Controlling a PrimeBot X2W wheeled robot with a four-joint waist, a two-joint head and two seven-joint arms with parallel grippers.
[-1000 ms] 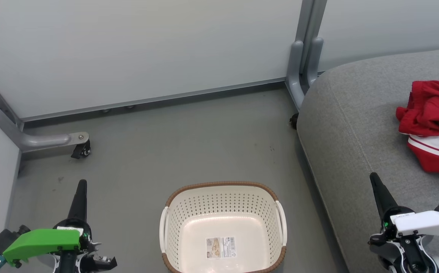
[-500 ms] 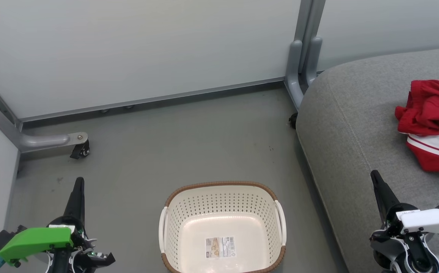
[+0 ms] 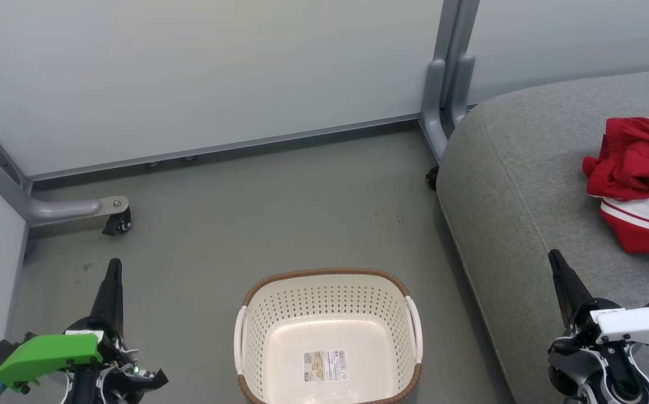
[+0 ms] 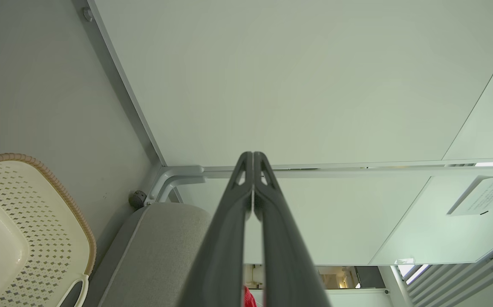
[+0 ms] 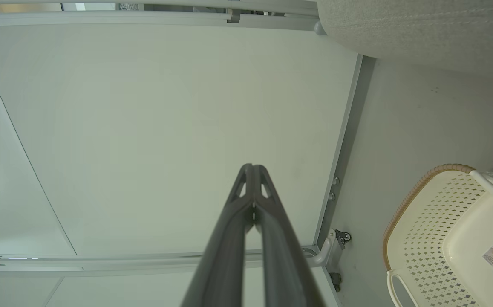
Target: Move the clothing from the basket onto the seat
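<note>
Seat (image 3: 526,185): grey cushion on robot's right, carrying load.
Basket (image 3: 324,273): on floor between arms, inside bare except paper label (image 3: 325,366); judged unloaded.
Clothing (image 3: 635,168): red-and-white heap on seat, well apart from basket; transfer judged complete.
Left gripper (image 3: 114,266), right gripper (image 3: 554,259): flank basket, fingers pressed together on nothing; parked posture, no pick pending.

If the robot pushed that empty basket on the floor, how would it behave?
The basket is empty perforated plastic, so probably light, sliding easily on the smooth floor. Its wide flat bottom suggests scooting rather than tipping. Thin walls may flex.
</note>
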